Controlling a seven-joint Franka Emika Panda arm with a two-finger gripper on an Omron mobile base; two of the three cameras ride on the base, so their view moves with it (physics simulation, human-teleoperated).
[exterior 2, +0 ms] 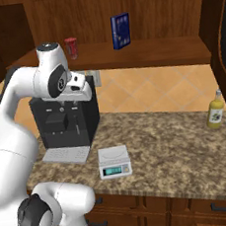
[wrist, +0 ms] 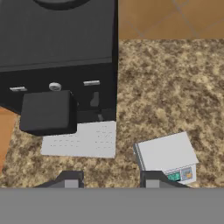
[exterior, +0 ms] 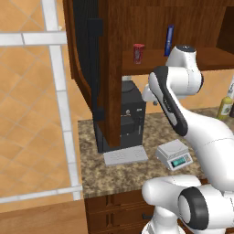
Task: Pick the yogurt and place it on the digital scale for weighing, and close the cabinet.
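Cabinet (exterior 2: 123,14): dark reddish-brown wall unit, both doors swung open; the left door (exterior: 91,77) with its black inset panel and bar handle stands out over the worktop's left end. One shelf (exterior 2: 143,52) inside, carrying two items.

- Yogurt (exterior 2: 71,47): small red cup, upright near the shelf's left end, close to its front edge. Untouched.
- Blue box (exterior 2: 120,31): tall, upright, toward the middle of the shelf, well apart from the yogurt.

Worktop (exterior 2: 178,147), speckled stone, below the cabinet:

- Coffee machine (exterior 2: 66,122): black, at the left end against the back; its flat grey drip tray (wrist: 81,140) lies in front.
- Digital scale (exterior 2: 113,161): low, light grey, near the front edge just right of the drip tray; top plate bare, teal display facing forward.
- Yellow-green bottle (exterior 2: 215,110): upright near the right end.

Gripper (wrist: 109,180): held above the worktop beside the coffee machine, pointing down; fingertips (wrist: 71,180) spread apart with nothing between them. The hand view looks down on the drip tray and the scale.

Drawers (exterior 2: 210,208): brown, under the worktop's front edge.
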